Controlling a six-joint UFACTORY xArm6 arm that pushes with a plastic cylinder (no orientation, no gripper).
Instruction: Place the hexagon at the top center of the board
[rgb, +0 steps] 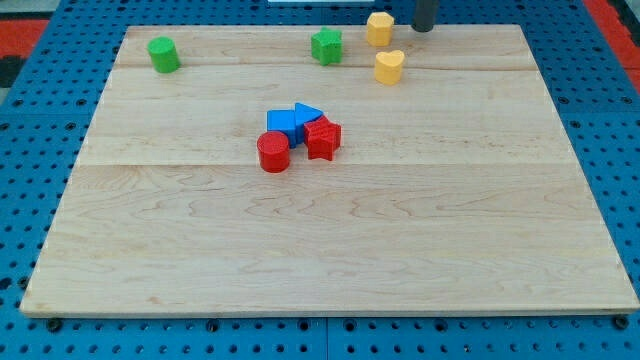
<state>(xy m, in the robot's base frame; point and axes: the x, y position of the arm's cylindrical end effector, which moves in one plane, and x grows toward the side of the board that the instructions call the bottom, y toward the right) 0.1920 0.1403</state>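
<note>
Yellow hexagon (379, 28) up at the tabletop's (300, 260) top edge, right of center – just beside my tip (424, 29), on its left in view. No hand here – bare rod, nothing clamped. Probably needs a leftward shove toward green star-ish block (326, 46).

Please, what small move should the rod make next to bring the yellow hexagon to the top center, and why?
Probably a short push toward the view's left. My tip sits just right of the yellow hexagon, at the board's top edge, and the hexagon lies right of center. The green block stands slightly lower on that path, so keep the push short.
</note>
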